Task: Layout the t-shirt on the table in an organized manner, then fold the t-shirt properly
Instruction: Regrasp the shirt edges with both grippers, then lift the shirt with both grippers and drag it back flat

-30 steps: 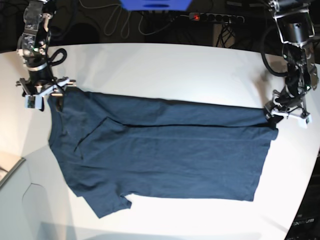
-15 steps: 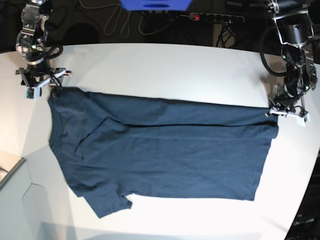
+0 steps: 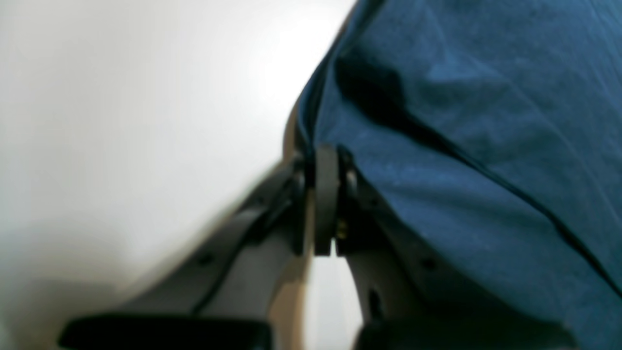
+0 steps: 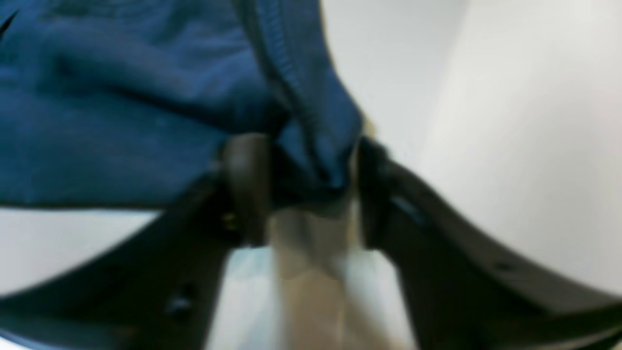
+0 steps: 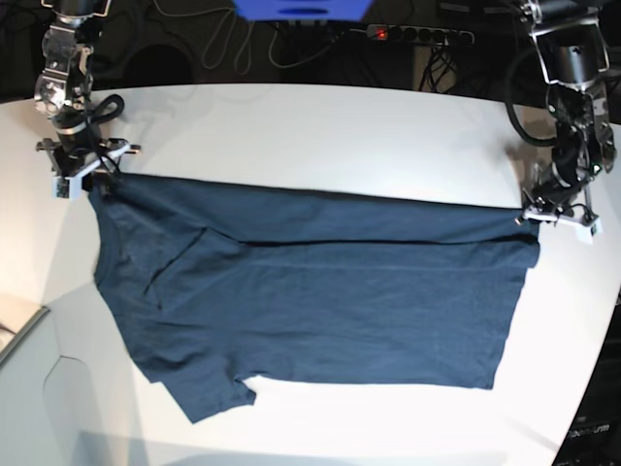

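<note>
The dark navy t-shirt (image 5: 320, 301) lies spread on the white table (image 5: 320, 126), neck end at the left and hem at the right, its top edge folded over. On the base view's right, my left gripper (image 5: 539, 216) sits at the hem's upper corner. In the left wrist view it (image 3: 324, 160) is shut, pinching the edge of the t-shirt (image 3: 461, 121). At the shirt's upper left corner is my right gripper (image 5: 89, 180). The right wrist view shows a bunched fold of the t-shirt (image 4: 121, 121) filling the gap of my right gripper (image 4: 306, 189).
A power strip (image 5: 417, 35) and cables lie behind the table's far edge, beside a blue object (image 5: 301, 8). A pale grey corner piece (image 5: 19, 330) sits at the lower left. The table's curved edge (image 5: 604, 320) runs close to my left gripper.
My left gripper has shut on the hem corner. My right gripper has lowered onto the shoulder corner and is closing around it. The shirt's top edge now runs straighter.
</note>
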`<move>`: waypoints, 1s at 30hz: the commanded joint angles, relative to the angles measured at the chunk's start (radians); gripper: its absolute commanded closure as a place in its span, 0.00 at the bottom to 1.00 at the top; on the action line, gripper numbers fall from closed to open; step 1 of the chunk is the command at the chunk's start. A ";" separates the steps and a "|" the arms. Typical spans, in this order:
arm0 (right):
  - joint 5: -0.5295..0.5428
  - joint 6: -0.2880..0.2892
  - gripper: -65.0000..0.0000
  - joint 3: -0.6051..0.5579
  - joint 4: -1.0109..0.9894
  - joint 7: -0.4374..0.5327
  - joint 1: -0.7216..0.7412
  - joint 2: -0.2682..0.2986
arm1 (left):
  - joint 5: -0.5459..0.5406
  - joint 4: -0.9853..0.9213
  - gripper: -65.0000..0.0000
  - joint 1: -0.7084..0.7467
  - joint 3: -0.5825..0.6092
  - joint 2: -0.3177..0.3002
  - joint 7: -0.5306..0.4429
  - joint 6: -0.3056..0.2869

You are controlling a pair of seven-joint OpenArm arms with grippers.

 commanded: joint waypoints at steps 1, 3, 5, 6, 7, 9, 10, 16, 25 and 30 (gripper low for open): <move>0.003 0.059 0.76 0.003 0.004 0.002 0.002 0.009 | 0.000 0.017 1.00 -0.003 -0.004 -0.015 -0.004 -0.001; 0.003 0.111 0.92 0.003 0.002 0.001 0.004 0.008 | 0.000 0.020 1.00 0.000 -0.004 -0.015 -0.004 -0.001; 0.001 0.117 1.00 0.003 0.005 0.001 0.004 0.008 | -0.008 0.024 1.00 0.022 -0.004 -0.015 -0.004 -0.001; 0.001 0.117 1.00 0.003 0.008 0.001 0.001 0.008 | -0.008 0.043 1.00 0.028 -0.005 -0.015 -0.004 -0.001; 0.001 0.119 1.00 0.003 0.011 0.001 -0.001 0.008 | -0.008 0.063 1.00 0.036 -0.007 -0.013 -0.004 -0.001; 0.001 0.119 1.00 0.004 0.025 0.001 -0.001 0.014 | -0.010 0.118 1.00 0.069 -0.010 -0.013 -0.004 -0.001; 0.001 0.119 1.00 0.007 0.039 0.001 -0.001 0.014 | -0.010 0.149 1.00 0.083 -0.010 -0.013 -0.004 -0.001; 0.001 0.119 1.00 0.009 0.175 -0.001 -0.001 0.015 | -0.010 0.256 1.00 0.123 -0.044 -0.017 -0.003 0.002; 0.001 0.120 1.00 0.006 0.370 -0.117 0.113 0.015 | -0.010 0.293 1.00 -0.007 -0.154 -0.023 0.182 0.000; 0.001 0.120 1.00 0.009 0.401 -0.240 0.193 0.015 | -0.007 0.293 1.00 -0.109 -0.199 -0.023 0.300 0.000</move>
